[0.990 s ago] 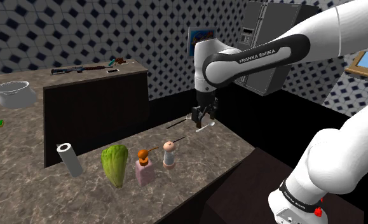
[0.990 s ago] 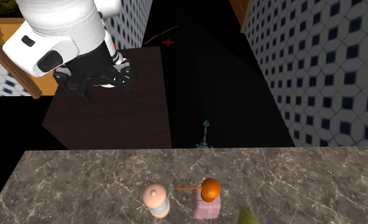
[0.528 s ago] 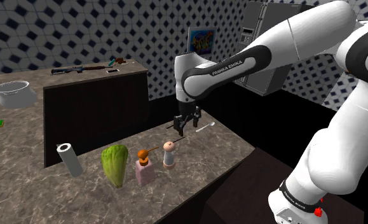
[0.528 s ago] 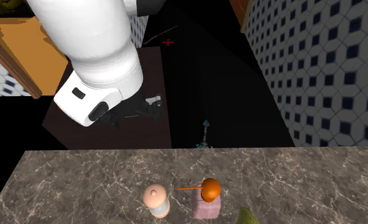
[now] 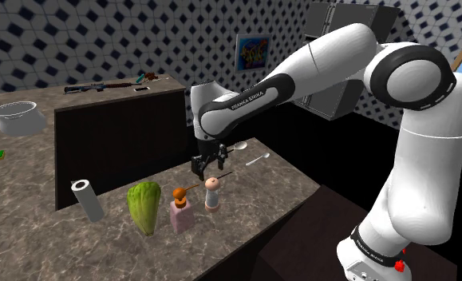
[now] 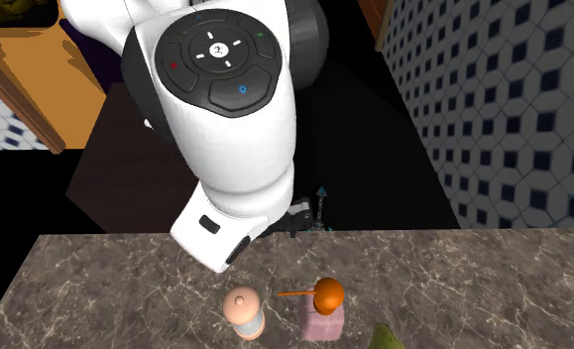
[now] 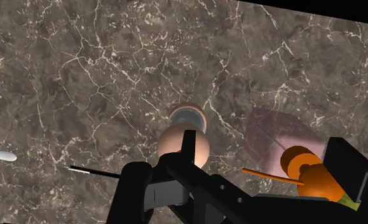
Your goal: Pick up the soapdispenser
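The soap dispenser [image 5: 181, 212] is a pink block with an orange pump and a thin orange spout. It stands upright on the brown marble counter [image 5: 285, 191], between a lettuce and a small shaker. It also appears in the second exterior view [image 6: 322, 311] and in the wrist view [image 7: 279, 135]. My black gripper [image 5: 206, 166] hangs open a little above and behind the shaker [image 5: 212, 194], just to the shoulder view's right of the dispenser. In the wrist view the fingers [image 7: 133, 191] stand apart, with the orange pump close to the other finger. Nothing is held.
The round-topped shaker [image 7: 185, 132] sits right beside the dispenser. A green lettuce [image 5: 145, 206] and a grey roll [image 5: 87, 199] lie further left. A thin dark stick [image 5: 221, 174] and a spoon [image 5: 257, 160] lie behind. A tall dark cabinet [image 5: 117, 136] stands behind the counter.
The arm has swung towards the shoulder view's left, carrying the gripper from over the spoon to just above the shaker and dispenser. The objects have not moved.
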Robot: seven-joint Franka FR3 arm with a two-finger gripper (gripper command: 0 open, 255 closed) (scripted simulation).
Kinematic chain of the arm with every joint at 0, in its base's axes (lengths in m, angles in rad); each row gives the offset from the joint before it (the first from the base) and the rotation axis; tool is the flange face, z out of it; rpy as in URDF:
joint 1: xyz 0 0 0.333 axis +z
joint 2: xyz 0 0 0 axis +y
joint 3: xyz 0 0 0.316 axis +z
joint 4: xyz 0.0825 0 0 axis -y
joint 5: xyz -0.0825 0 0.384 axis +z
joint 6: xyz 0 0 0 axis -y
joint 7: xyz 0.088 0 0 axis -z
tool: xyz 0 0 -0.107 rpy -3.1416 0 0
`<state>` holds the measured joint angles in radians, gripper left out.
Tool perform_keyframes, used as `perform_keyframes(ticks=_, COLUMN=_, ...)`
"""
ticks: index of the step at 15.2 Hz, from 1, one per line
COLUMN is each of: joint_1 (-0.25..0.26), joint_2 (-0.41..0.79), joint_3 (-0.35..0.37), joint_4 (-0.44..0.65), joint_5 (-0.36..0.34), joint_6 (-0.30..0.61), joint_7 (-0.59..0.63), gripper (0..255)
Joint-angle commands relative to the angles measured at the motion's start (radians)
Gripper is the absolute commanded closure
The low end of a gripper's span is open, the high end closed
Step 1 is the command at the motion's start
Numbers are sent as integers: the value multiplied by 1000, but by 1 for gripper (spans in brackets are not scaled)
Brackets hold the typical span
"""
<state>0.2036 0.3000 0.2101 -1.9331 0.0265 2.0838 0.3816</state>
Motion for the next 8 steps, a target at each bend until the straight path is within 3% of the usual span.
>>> perform_keyframes(ticks=1, joint_1=18, joint_2=84, joint_3=3, joint_4=74, joint_5=-10, joint_6=12, joint_7=22, gripper=0)
perform_keyframes(ticks=8, joint_1=84, joint_2=360, joint_3=2, joint_4=384, joint_5=-39, joint_6=-14, joint_7=73, gripper=0)
